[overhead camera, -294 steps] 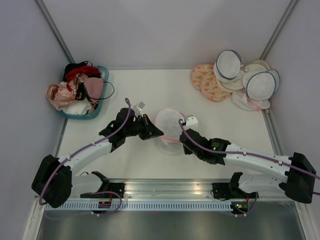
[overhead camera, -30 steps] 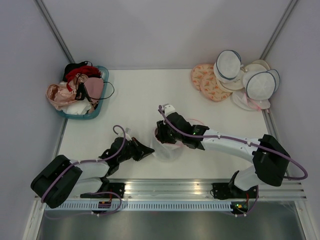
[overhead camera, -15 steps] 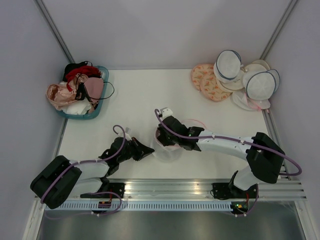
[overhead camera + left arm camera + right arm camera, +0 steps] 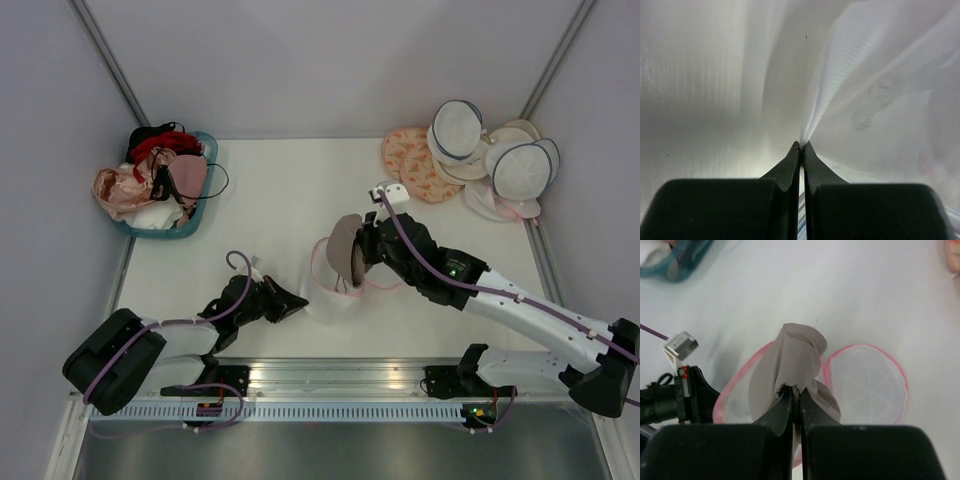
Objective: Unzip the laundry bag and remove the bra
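— How many bras, how many bags?
— One taupe bra [image 4: 346, 250], held over one unzipped laundry bag [image 4: 328, 295] mid-table; right gripper [image 4: 795, 389] clamped on it; left gripper [image 4: 801, 145] pinching the bag's mesh.

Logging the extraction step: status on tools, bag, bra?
Left tool shut on laundry bag mesh. Right tool shut on bra, bra partly out of the unzipped bag. Nothing seen in the way.
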`<state>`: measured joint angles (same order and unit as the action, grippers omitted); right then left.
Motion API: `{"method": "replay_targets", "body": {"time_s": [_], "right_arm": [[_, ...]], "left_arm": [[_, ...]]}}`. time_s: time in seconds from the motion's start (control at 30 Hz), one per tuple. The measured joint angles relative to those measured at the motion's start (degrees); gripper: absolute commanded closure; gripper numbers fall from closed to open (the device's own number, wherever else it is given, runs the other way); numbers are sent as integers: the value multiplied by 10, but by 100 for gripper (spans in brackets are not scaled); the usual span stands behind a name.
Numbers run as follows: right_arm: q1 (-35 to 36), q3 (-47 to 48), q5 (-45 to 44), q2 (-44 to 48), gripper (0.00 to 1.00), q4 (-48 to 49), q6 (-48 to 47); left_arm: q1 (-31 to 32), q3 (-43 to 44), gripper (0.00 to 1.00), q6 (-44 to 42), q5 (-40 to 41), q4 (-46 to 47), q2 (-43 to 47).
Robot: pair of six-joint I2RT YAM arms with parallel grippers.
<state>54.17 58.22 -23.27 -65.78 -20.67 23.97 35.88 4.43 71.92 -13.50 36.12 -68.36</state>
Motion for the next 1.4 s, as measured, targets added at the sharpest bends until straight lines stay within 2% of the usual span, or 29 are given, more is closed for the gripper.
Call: {"method": "replay_targets", "body": {"time_s": [0.3, 0.37, 0.4, 0.43, 0.5, 0.67, 0.77, 0.83, 0.87, 0.9, 1.1, 1.2, 1.4], "right_arm": [[-11, 56, -10, 55, 100, 9, -24], [-13, 78, -3, 53, 100, 11, -32], [-15, 89, 3, 51, 100, 14, -35], [-17, 101, 9, 47, 100, 14, -40], [-20, 122, 25, 36, 100, 19, -47], [-28, 142, 83, 7, 100, 26, -63], [-33, 145, 130, -7, 99, 18, -74], [-36, 151, 163, -17, 100, 13, -82], [-38, 153, 179, -19, 100, 11, -84], [-40, 158, 197, -23, 99, 7, -87], [-50, 169, 335, -46, 100, -2, -97], [-52, 169, 423, -63, 100, -11, -99], [-52, 169, 603, -95, 100, -16, -105]], "left_arm": [[0, 0, 98, -1, 0, 8, -21], [0, 0, 79, -7, 0, 8, -10], [0, 0, 59, -12, 0, 7, 1], [0, 0, 51, -21, 0, 3, 16], [0, 1, 41, -35, 0, -8, 52], [0, 26, 32, -96, 1, -79, 167], [0, 49, 21, -150, 9, -133, 251], [0, 61, 8, -187, 17, -171, 315], [0, 63, 7, -202, 19, -182, 341], [0, 67, 1, -220, 25, -200, 379], [0, 88, 0, -335, 44, -269, 548], [0, 88, 0, -383, 36, -273, 589], [0, 86, 0, -443, -10, -248, 599]]}}
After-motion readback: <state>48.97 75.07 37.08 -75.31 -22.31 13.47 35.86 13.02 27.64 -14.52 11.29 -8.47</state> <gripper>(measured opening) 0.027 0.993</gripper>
